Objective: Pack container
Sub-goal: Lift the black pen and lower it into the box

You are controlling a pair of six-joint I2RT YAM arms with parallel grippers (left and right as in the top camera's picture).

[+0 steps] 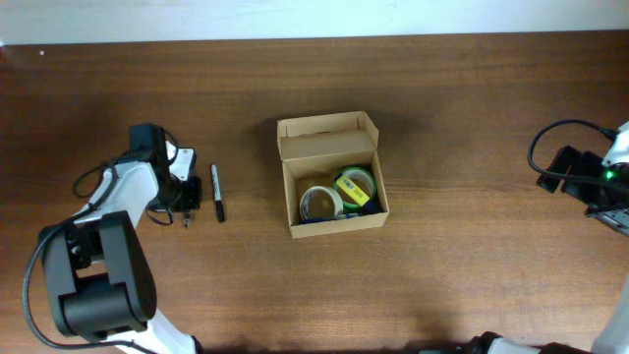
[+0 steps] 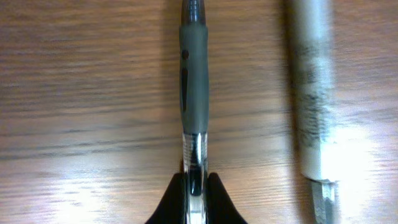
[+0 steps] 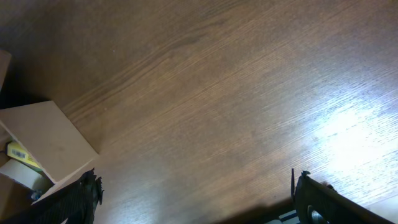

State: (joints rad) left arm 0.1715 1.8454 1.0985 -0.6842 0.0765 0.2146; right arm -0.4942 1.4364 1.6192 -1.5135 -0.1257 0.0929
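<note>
The container (image 1: 331, 128), a tan cardboard box with its flap lid standing open, sits mid-table. Inside lie a white tape roll (image 1: 319, 203) and a green-yellow one (image 1: 356, 185). At the left, my left gripper (image 1: 185, 208) is down at the table. In the left wrist view its fingers (image 2: 195, 186) are shut on a clear pen with a grey grip (image 2: 193, 81). A white marker (image 2: 311, 93) lies parallel just to its right (image 1: 217, 193). My right gripper (image 3: 196, 193) hangs open over bare wood at the far right (image 1: 601, 192), with the container's side (image 3: 43, 140) to its left.
The wooden table (image 1: 472, 118) stretches between the container and the right arm. The left arm's forearm and elbow fill the lower left corner. A black cable (image 1: 555, 138) loops off the right arm.
</note>
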